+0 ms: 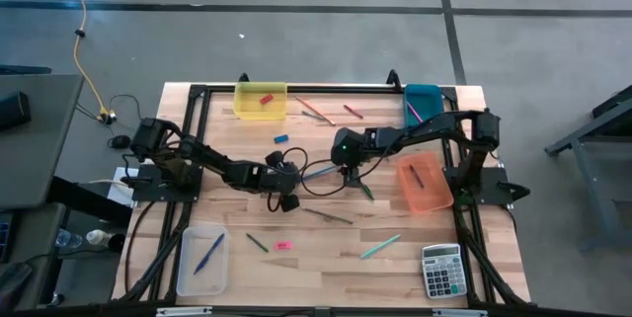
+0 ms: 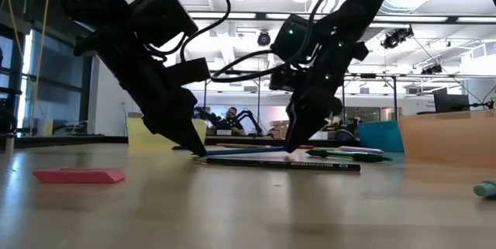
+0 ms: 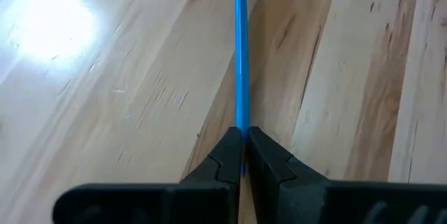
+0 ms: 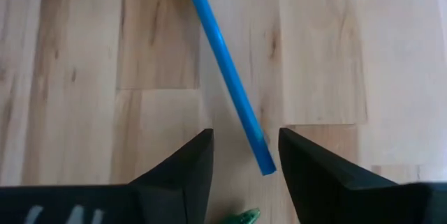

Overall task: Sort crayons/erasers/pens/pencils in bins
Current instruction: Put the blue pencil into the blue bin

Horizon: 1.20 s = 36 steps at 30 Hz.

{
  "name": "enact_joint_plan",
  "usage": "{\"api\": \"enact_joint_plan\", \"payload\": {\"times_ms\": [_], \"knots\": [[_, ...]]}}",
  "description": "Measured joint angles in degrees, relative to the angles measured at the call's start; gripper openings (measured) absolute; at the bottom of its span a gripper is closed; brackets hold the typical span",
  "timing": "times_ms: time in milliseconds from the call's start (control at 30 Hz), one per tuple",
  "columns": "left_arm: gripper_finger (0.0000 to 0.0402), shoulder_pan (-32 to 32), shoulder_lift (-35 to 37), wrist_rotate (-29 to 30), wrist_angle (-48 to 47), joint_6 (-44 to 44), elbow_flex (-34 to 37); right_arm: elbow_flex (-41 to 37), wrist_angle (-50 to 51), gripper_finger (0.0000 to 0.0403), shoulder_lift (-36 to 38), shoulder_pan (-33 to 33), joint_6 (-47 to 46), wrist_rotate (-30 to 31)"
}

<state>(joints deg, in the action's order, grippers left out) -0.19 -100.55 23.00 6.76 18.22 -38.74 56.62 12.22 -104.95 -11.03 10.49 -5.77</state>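
Two pincers meet one blue stick point(image 3: 241, 56): left pincer point(image 3: 244, 155) pinches its end; right pincer point(image 4: 244, 158) straddles the other, wide. Light, stiff, slippery.

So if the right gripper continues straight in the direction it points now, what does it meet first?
Most likely the blue stick: its near end lies between the open fingers of the right gripper, just ahead of them, flat on the wooden table.

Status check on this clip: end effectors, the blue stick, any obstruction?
Left end effector shut on blue stick, at table level. Right end effector open, straddling its far end. Green pen lies close by.
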Motion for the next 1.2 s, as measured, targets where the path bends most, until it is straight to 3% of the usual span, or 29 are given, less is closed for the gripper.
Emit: {"api": "enact_joint_plan", "payload": {"times_ms": [400,633,967,1200], "knots": [[0.0000,0.00,0.00,0.20,0.50,-0.93,-0.04,0.00,-0.08,0.0059,-0.83,0.00,-0.14,-1.75],[0.0004,-0.02,0.00,0.35,0.57,-0.71,-0.04,0.09,-0.01,0.0026,-1.32,0.08,-0.66,-2.07],[0.0095,0.48,7.93,-3.80,-4.39,-3.87,0.00,0.09,-0.29,0.0020,-1.46,0.11,-5.19,-2.24],[0.0129,2.53,19.08,1.81,-15.19,0.11,0.13,-0.26,0.53,0.0020,0.30,0.16,-9.44,-2.52]]}}
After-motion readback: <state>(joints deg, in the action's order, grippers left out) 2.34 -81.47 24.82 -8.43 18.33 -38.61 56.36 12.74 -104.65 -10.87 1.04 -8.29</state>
